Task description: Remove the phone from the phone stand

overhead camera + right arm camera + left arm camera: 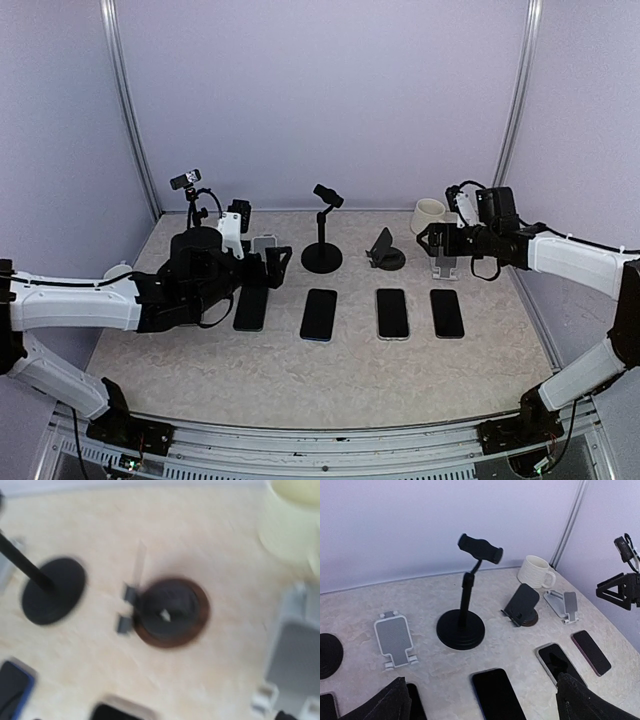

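Observation:
Several dark phones lie flat in a row on the table, among them one (pixel 318 314) in front of the black pole stand (pixel 322 255) and one (pixel 446 312) at the right end. Each phone stand in view is bare: a silver one (pixel 395 640), the pole stand (pixel 465 625), a black folding one (pixel 522 605) and a second silver one (pixel 562 605). My left gripper (pixel 275 265) hangs open over the row's left part, above a phone (pixel 497 695). My right gripper (pixel 428 240) stands open above the silver stand at the right; that view is blurred.
A cream mug (pixel 428 215) stands at the back right, close behind my right gripper. A small camera on a mount (pixel 186 181) sits at the back left. Lilac walls close in the back and both sides of the table.

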Controlling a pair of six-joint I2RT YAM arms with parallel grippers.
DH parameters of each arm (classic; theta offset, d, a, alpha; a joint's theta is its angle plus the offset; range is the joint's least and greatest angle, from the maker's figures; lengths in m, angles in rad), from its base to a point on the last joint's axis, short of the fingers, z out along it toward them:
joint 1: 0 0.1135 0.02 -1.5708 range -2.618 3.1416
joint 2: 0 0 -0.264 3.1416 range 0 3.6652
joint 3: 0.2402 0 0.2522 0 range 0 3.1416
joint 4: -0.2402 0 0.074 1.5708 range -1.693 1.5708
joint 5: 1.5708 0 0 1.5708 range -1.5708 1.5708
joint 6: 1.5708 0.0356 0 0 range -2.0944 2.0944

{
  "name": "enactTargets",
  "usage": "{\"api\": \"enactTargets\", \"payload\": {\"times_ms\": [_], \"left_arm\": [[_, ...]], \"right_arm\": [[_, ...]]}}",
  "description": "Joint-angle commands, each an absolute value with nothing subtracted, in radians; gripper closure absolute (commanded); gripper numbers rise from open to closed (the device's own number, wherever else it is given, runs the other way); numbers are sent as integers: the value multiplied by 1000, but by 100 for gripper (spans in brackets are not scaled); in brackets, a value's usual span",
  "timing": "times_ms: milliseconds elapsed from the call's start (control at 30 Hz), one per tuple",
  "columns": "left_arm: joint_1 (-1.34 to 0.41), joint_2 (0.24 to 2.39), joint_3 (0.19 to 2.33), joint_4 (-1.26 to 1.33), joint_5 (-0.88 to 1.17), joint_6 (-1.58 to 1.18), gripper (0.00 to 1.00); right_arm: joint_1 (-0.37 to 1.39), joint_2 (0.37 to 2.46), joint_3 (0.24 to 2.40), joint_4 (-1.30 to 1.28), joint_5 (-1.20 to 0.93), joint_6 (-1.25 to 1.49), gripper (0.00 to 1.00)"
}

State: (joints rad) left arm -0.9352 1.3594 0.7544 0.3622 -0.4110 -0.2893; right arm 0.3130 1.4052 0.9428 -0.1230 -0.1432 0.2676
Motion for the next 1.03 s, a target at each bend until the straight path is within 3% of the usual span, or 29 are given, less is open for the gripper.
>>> {"api": "enactTargets", "payload": {"times_ms": [0, 333, 1000], "left_arm": [[-838, 1265, 805, 189, -354, -301, 1], [-492, 1114, 781, 20, -94, -364, 1], [-429, 1096, 642, 15, -37, -409, 1]], "right_arm": [[324, 1404, 993, -34, -227, 243, 0], [324, 1437, 907, 143, -349, 278, 0], [324, 1400, 659, 353, -440, 318, 0]]}}
